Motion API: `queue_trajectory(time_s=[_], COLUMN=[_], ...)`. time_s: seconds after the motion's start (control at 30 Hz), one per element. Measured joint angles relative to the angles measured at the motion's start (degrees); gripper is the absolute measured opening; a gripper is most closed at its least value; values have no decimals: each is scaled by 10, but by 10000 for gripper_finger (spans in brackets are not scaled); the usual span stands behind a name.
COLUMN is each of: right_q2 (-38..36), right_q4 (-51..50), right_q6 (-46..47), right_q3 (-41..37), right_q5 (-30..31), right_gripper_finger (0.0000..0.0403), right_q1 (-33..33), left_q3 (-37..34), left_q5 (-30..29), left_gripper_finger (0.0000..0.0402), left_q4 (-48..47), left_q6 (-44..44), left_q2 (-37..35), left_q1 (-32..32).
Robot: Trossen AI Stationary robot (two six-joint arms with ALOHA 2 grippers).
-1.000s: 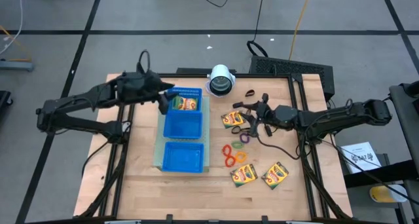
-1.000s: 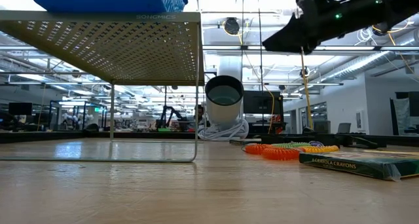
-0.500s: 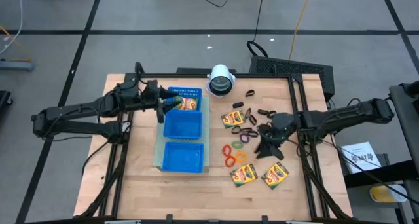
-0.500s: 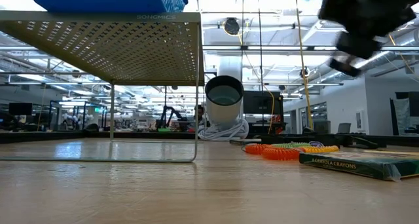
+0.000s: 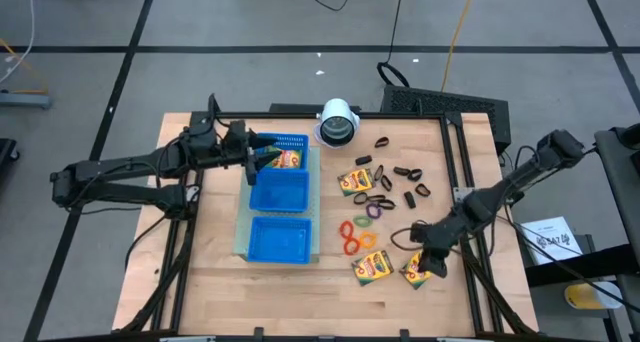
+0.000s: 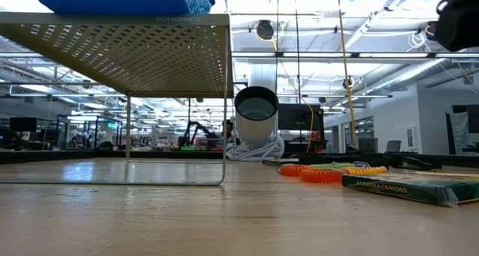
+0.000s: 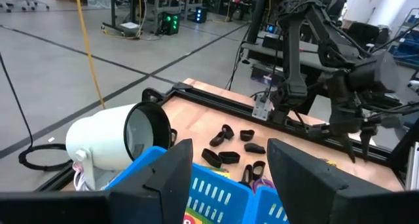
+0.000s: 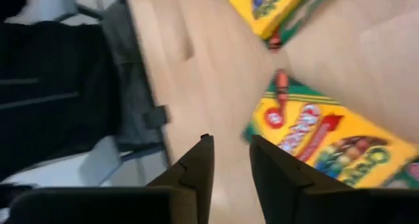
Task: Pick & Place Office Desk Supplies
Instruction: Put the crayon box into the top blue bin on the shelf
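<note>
Right end effector [image 5: 432,266] hovers over the near-right crayon box [image 5: 421,266] on the counter [image 5: 300,282], fingers narrowly parted, gripping nothing. Left end effector [image 5: 250,160] hangs spread beside the blue trays [image 5: 278,244].

Overhead straight down, low view level across the tabletop [image 6: 224,211] — both sharing the crayon boxes [image 5: 372,268].

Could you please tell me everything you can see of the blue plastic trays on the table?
The blue plastic trays are three separate baskets in a row, lying level atop a perforated metal riser left of the table's centre. The far basket has slatted walls and holds a crayon box; the middle and near baskets look empty. The left gripper hovers open over the far basket's left edge; whether it touches the rim cannot be told.
</note>
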Motion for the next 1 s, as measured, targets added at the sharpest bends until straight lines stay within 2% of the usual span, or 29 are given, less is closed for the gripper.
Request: queue_trajectory(time_s=[0.27, 0.4, 0.53, 0.63, 0.73, 0.9, 1.0], right_q2=[43, 63, 80, 90, 95, 96, 96], right_q4=[125, 130, 131, 132, 138, 156, 198], right_q6=[13, 10, -5, -39, -80, -183, -245], right_q3=[-56, -69, -84, -97, -106, -109, -112], right_q5=[-8, -25, -1, 41, 111, 272, 339], right_gripper_finger=[38, 6, 8, 3, 2, 1, 3], right_q1=[49, 51, 43, 29, 2, -53, -85], left_q3=[0, 0, 0, 0, 0, 0, 0], left_q5=[0, 0, 0, 0, 0, 0, 0], left_gripper_finger=[207, 207, 207, 207, 207, 207, 207], left_q4=[-1, -2, -5, -6, -7, -6, -6], left_q6=[-6, -6, -2, -1, 0, 1, 5], left_q2=[-1, -1, 0, 0, 0, 0, 0], left_q1=[-1, -1, -1, -1, -1, -1, -1])
